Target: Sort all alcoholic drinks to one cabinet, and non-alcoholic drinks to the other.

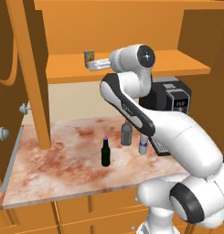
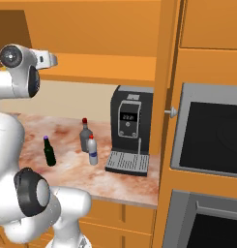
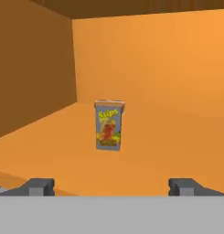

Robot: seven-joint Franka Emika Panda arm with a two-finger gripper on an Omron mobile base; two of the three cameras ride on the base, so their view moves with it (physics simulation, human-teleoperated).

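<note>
The small yellow-green juice carton (image 1: 89,57) (image 3: 109,125) stands upright on the open upper cabinet's shelf (image 1: 131,68). My gripper (image 1: 93,65) (image 3: 111,187) is open just in front of it, with a gap between the fingers and the carton and nothing between the jaws. Down on the counter stand the slim dark beer bottle with a purple cap (image 1: 105,152) (image 2: 50,151), the squat grey bottle with a red cap (image 1: 126,134) (image 2: 85,135) and the white plastic bottle with a blue label (image 1: 143,144) (image 2: 93,151). The last two stand close together.
A black coffee machine (image 1: 173,98) (image 2: 132,128) stands at the counter's right end, next to the bottles. The open cabinet door (image 1: 35,68) hangs out to the left of the shelf. A built-in oven (image 2: 212,140) fills the wall to the right.
</note>
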